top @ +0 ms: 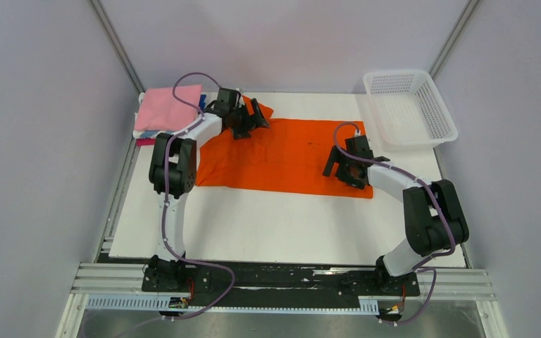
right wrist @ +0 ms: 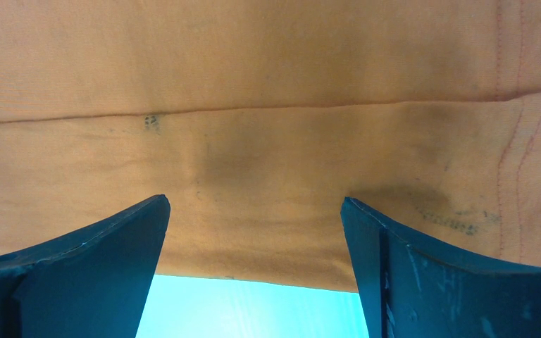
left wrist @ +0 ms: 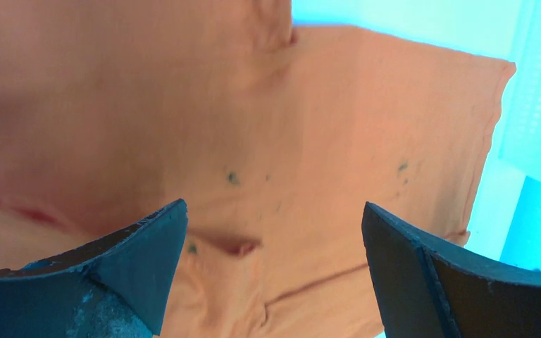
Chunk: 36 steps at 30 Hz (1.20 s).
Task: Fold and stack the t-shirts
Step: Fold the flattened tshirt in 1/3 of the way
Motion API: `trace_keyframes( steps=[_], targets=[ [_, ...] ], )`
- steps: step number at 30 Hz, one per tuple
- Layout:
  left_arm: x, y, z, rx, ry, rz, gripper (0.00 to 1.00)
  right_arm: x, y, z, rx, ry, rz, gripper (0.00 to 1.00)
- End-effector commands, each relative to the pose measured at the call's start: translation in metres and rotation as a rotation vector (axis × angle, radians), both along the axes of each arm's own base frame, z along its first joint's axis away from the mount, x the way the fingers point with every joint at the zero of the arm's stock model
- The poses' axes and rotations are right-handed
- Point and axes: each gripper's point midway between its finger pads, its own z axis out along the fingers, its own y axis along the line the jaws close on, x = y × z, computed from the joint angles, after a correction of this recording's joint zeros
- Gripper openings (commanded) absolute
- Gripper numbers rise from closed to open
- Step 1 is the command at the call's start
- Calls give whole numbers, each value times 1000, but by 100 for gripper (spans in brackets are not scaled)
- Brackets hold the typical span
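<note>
The orange shirt (top: 282, 155) lies flat mid-surface, long axis left to right. The left hand (top: 252, 121) is open and empty over its far-left end; the right hand (top: 341, 167) is open and empty over its near-right edge. White surface (top: 253, 225); folded pink shirt (top: 170, 107) at far-left corner, basket (top: 410, 105) at far-right corner, grey walls (top: 42, 141).

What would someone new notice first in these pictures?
The bright orange t-shirt spread flat across the middle of the table grabs the eye, with the left end effector open over its far left corner and the right end effector open over its near right edge. Next come the folded stack topped by a pink shirt at the far left corner and the white mesh basket at the far right.
</note>
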Motion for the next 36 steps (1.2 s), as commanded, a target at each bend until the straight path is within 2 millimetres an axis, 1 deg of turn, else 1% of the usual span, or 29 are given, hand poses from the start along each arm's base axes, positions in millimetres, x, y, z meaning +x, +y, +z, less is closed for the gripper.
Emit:
trace_keyframes(
  steps=[1, 2, 3, 4, 5, 6, 7, 8, 9, 10, 12, 13, 14, 15, 17, 18, 19, 22, 23, 25, 27, 29, 30, 31, 32, 33, 34, 35, 36],
  targets=[
    [28, -8, 23, 12, -96, -32, 100, 9, -6, 19, -23, -73, -4, 100],
    [34, -8, 32, 26, -133, -48, 100, 10, -7, 22, -24, -81, -3, 100],
    [35, -7, 36, 39, -142, -51, 100, 11, -7, 25, -25, -87, -3, 100],
    [37, -7, 48, 52, -178, -70, 100, 11, -7, 28, -25, -93, -1, 100],
    [35, -7, 52, 63, -185, -79, 100, 12, -7, 31, -24, -99, 0, 100],
    [35, -4, 66, 86, -222, -83, 100, 12, -7, 33, -24, -104, -3, 100],
    [32, -4, 70, 105, -229, -88, 100, 13, -7, 36, -23, -110, -4, 100],
    [28, 1, 81, 140, -257, -82, 100, 13, -7, 39, -21, -116, -5, 100],
    [23, 1, 86, 159, -270, -82, 100, 14, -6, 41, -18, -121, -5, 100],
    [16, 8, 94, 190, -290, -65, 100, 15, -6, 44, -12, -128, -5, 100],
    [0, 12, 101, 202, -303, -43, 100, 17, -3, 47, -5, -134, 0, 100],
    [-8, 14, 115, 188, -328, -33, 100, 18, -3, 47, -7, -137, 2, 100],
    [-17, 15, 101, 174, -301, -20, 100, 20, -3, 48, -9, -137, 3, 100],
    [-25, 16, 105, 158, -305, -14, 100, 22, -2, 48, -9, -138, 5, 100],
    [-46, 21, 75, 144, -232, 0, 100, 24, 4, 47, -4, -136, 17, 100],
    [-49, 23, 69, 149, -221, 12, 100, 25, 6, 45, -2, -130, 23, 100],
    [-56, 27, 56, 156, -186, 23, 100, 26, 8, 41, -7, -123, 25, 100],
    [-69, 33, 30, 179, -116, 33, 100, 25, 6, 23, -57, -87, 12, 100],
    [-76, 35, 18, 186, -83, 35, 100, 23, 4, 15, -67, -69, 7, 100],
    [-86, 38, -1, 196, -35, 40, 100, 15, 0, 0, -81, -27, -5, 100],
    [-98, 44, -19, 220, 16, 50, 100, 0, -4, -14, -84, 21, -19, 100],
    [-112, 49, -32, 230, 59, 49, 100, -14, -7, -22, -78, 56, -37, 100],
    [-117, 50, -36, 231, 72, 47, 100, -23, -8, -25, -71, 80, -44, 100],
    [-129, 52, -42, 231, 97, 46, 100, -36, -8, -29, -67, 120, -46, 100],
    [-134, 53, -40, 226, 100, 45, 100, -48, -9, -31, -57, 152, -53, 100],
    [-151, 56, -51, 237, 138, 40, 100, -61, -10, -32, -43, 186, -64, 100],
    [-156, 58, -46, 235, 130, 46, 100, -75, -10, -34, -32, 223, -74, 100],
    [-172, 65, -56, 259, 159, 54, 100, -88, -9, -35, -12, 252, -74, 100],
    [-188, 68, -59, 268, 172, 54, 100, -100, -5, -34, 21, 280, -71, 100]
  ],
)
